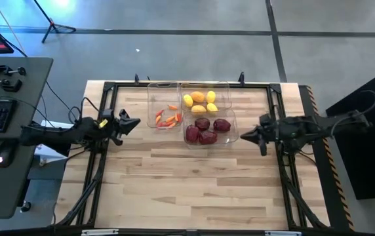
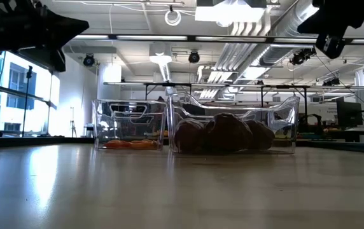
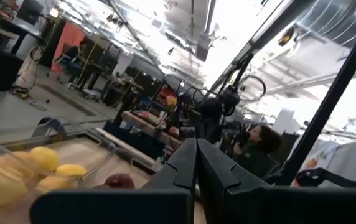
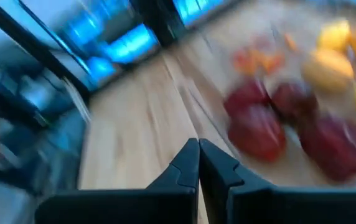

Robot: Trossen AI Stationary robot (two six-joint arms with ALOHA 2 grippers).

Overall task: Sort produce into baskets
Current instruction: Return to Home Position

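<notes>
Now the filled baskets [image 1: 150, 103] sit between left tool [image 1: 137, 121] and right tool [image 1: 242, 137], both pinched closed.

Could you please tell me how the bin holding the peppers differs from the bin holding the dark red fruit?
The pepper bin stands left of the red fruit bin. The peppers are slim and cover only one end of their bin's floor; the dark red fruit is round and fills its bin. Both bins are clear plastic.
</notes>
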